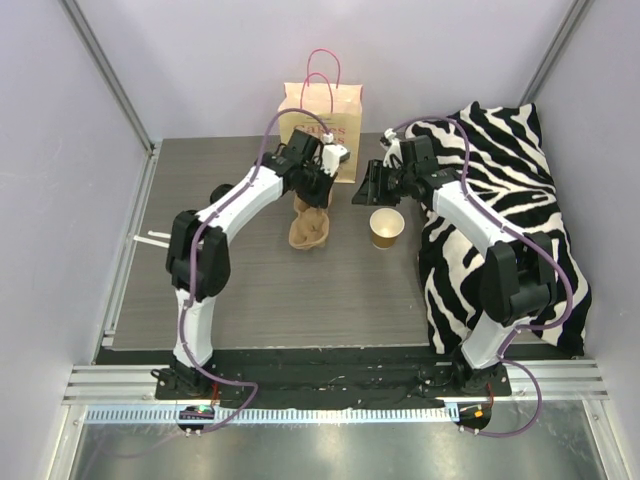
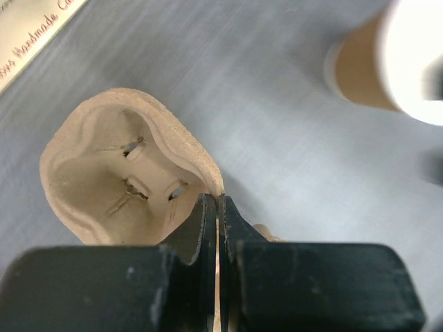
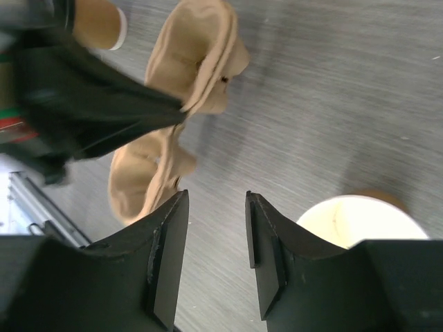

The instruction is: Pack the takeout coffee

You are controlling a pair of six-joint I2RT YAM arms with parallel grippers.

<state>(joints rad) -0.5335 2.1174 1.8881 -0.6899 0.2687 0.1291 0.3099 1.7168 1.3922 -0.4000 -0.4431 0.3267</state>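
Note:
A tan pulp cup carrier (image 1: 310,230) stands tilted on the grey table, in front of a paper bag (image 1: 322,115) with pink handles. My left gripper (image 1: 318,192) is shut on the carrier's rim; the left wrist view shows the jaws (image 2: 216,200) pinching the carrier's edge (image 2: 118,173). An open, lidless paper cup (image 1: 387,227) stands to the carrier's right. My right gripper (image 1: 368,190) is open and empty, hovering between carrier and cup; its wrist view shows the gripper (image 3: 216,197) with the carrier (image 3: 197,62) to the left and the cup (image 3: 356,218) to the right. A second cup stands to the carrier's left.
A zebra-striped cloth (image 1: 500,200) covers the table's right side, under the right arm. The open cup also shows in the left wrist view (image 2: 387,62) and the right wrist view (image 3: 97,21). Purple-white walls close in the back and sides.

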